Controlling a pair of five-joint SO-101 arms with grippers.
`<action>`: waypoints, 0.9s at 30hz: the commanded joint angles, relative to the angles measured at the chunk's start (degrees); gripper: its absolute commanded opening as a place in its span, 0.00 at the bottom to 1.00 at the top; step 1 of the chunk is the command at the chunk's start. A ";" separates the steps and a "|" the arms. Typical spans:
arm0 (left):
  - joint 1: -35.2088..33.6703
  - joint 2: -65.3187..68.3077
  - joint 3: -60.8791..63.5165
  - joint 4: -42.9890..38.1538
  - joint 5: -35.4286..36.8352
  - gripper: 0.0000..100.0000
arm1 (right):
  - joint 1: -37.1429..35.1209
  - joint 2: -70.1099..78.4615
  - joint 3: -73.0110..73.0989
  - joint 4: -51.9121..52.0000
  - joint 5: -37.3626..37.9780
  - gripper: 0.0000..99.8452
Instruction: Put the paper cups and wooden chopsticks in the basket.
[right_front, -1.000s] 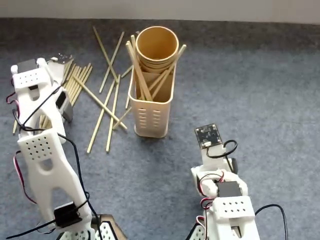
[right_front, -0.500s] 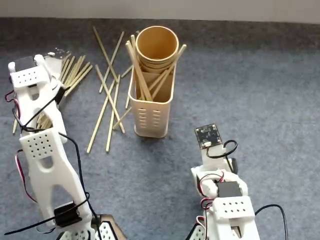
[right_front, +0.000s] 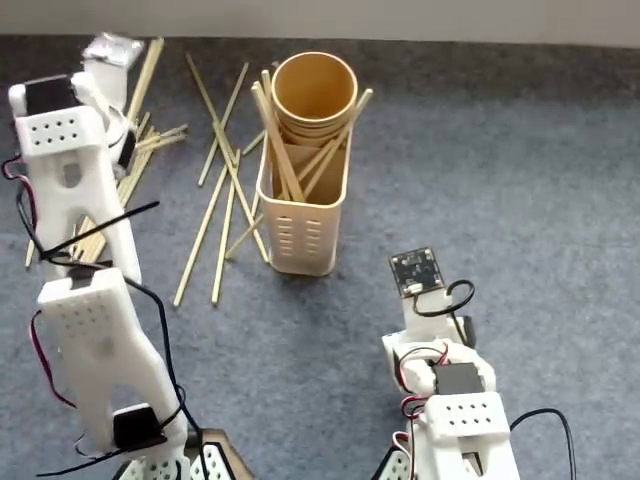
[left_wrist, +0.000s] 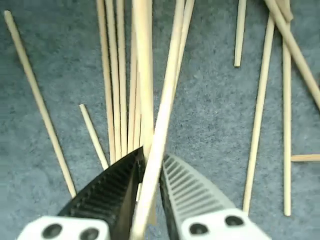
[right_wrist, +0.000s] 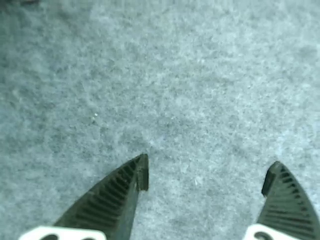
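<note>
Two pincers are mine. Nearest, my right pincer hangs with its jaws spread wide, gripping nothing, above bare grey carpet. Further out stands the white basket, upright, with stacked paper cups inside and several wooden chopsticks leaning in beside them. Just left of it, loose chopsticks lie scattered on the carpet. Farthest off, my left pincer is clamped narrow on more than one chopstick, held above a bundle lying flat.
</note>
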 joint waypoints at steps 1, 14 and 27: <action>1.89 -9.63 1.10 0.35 4.04 0.00 | -0.66 -0.66 -1.36 -0.75 0.53 0.36; 10.86 -32.48 22.11 -4.04 10.29 0.00 | -0.66 -0.66 -1.36 -0.75 0.53 0.36; 23.34 -74.42 70.90 -45.71 16.53 0.00 | -0.66 -0.66 -1.36 -0.75 0.53 0.36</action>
